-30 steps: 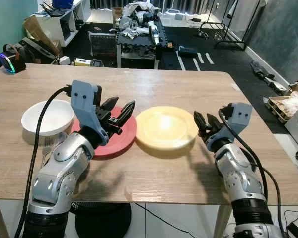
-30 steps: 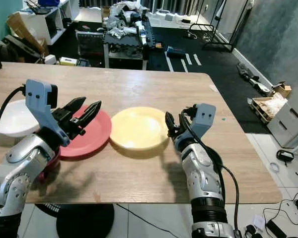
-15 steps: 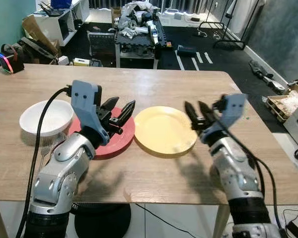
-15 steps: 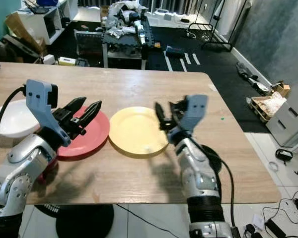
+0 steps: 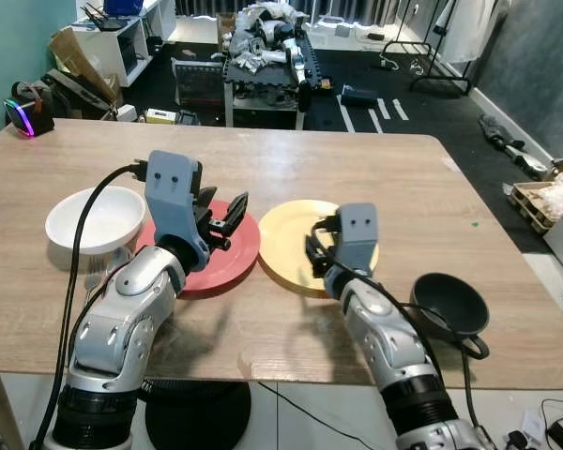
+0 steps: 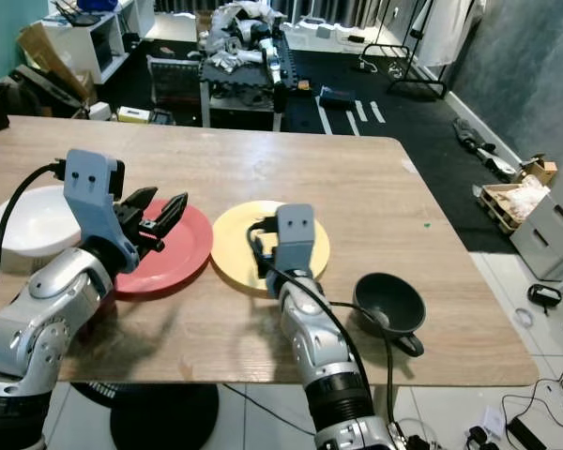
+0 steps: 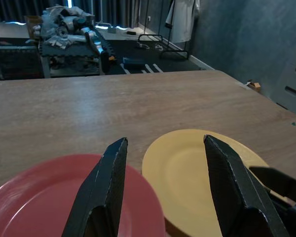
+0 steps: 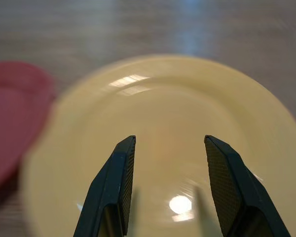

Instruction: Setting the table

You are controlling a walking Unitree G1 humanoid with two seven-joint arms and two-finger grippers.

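Right gripper (image 8: 165, 185): fingers spread, empty, above the round yellow plate (image 5: 286, 239) mid-table.
Left gripper (image 7: 165, 190): fingers apart, empty, over the round red plate (image 5: 235, 258).
Advice: approach the yellow rim low and squarely.

Even overhead room light leaves soft arm shadows on the table (image 5: 291, 337) toward 6 o'clock, while the yellow plate (image 8: 163, 148) looks blurred, with glare spots at 6 and 11 o'clock.

right gripper (image 5: 317, 263) swung left over yellow plate (image 5: 291, 246), dark bowl (image 5: 448, 303) uncovered
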